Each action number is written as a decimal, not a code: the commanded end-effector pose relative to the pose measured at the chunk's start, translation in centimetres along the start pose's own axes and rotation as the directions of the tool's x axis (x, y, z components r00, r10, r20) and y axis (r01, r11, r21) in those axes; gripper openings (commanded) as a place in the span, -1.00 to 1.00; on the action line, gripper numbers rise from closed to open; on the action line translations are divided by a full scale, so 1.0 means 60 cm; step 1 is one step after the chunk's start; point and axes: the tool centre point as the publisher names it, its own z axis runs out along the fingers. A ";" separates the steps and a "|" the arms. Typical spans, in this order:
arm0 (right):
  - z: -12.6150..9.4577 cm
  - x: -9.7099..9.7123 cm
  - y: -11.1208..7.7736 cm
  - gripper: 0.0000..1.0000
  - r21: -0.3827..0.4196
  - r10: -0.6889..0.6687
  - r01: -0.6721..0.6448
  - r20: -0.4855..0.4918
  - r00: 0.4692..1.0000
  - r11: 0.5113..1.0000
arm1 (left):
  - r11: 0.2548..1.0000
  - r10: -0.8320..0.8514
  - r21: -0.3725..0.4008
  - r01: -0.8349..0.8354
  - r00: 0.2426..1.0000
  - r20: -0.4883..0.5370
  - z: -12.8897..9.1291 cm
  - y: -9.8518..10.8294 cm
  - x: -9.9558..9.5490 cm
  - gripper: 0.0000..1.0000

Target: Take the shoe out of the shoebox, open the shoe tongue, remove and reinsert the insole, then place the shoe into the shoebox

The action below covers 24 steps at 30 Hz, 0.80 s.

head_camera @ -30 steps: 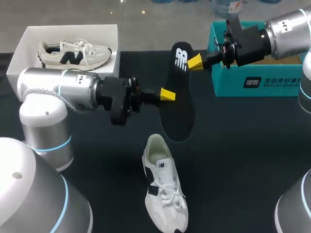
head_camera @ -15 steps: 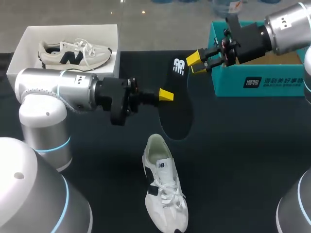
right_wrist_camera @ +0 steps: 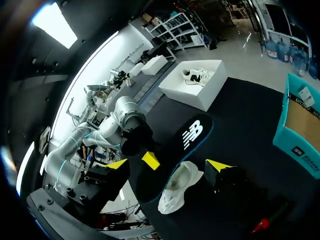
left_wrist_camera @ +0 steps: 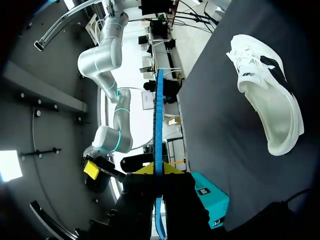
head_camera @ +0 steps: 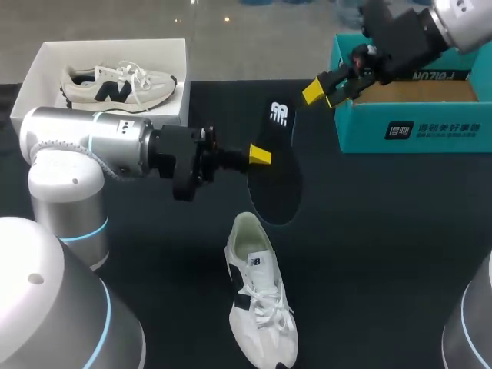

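My left gripper (head_camera: 260, 155) is shut on the side edge of the black insole (head_camera: 274, 165), which hangs above the table with its white logo toward the far side. In the left wrist view the insole (left_wrist_camera: 159, 145) shows edge-on as a thin blue line between my yellow tips (left_wrist_camera: 156, 170). My right gripper (head_camera: 323, 88) is open, off the insole, beside the teal shoebox (head_camera: 407, 127). In the right wrist view the fingers (right_wrist_camera: 167, 165) stand wide apart, with the insole (right_wrist_camera: 175, 150) ahead. The white shoe (head_camera: 257, 300) lies on the table below the insole.
A white box (head_camera: 38, 73) at the far left holds a second white shoe (head_camera: 115, 84). The teal shoebox stands open at the far right. My left arm's thick body (head_camera: 84, 146) spans the left side of the black table.
My right gripper opened, let go of the insole's logo end and drew back toward the teal shoebox. The insole now hangs from my left gripper alone, a little lower.
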 end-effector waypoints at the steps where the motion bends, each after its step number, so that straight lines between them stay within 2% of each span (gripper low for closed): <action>1: -0.012 0.009 0.013 1.00 0.116 -0.036 0.023 0.108 0.994 0.993 | 1.000 -0.006 -0.002 0.006 1.000 -0.008 0.003 -0.001 0.005 -1.00; 4: -0.012 0.013 0.010 1.00 0.181 -0.079 0.056 0.122 0.989 0.982 | 1.000 -0.014 -0.005 0.013 1.000 -0.012 0.004 -0.002 0.006 -1.00; 6: -0.015 0.013 0.006 1.00 0.187 -0.114 0.089 0.127 0.985 0.978 | 1.000 -0.017 -0.006 0.017 1.000 -0.015 0.005 -0.002 0.007 -1.00; 8: -0.017 0.018 0.002 1.00 0.214 -0.143 0.123 0.082 0.986 0.969 | 1.000 -0.024 -0.009 0.024 0.999 -0.021 0.005 -0.002 0.009 -1.00; 11: -0.019 0.026 -0.006 1.00 0.271 -0.170 0.145 0.070 0.983 0.952 | 1.000 -0.027 -0.012 0.027 0.999 -0.028 0.006 -0.002 0.011 -1.00; 24: -0.019 0.026 -0.006 1.00 0.271 -0.170 0.145 0.070 0.983 0.952 | 0.999 -0.035 -0.007 0.035 0.998 -0.044 0.007 -0.002 0.014 -1.00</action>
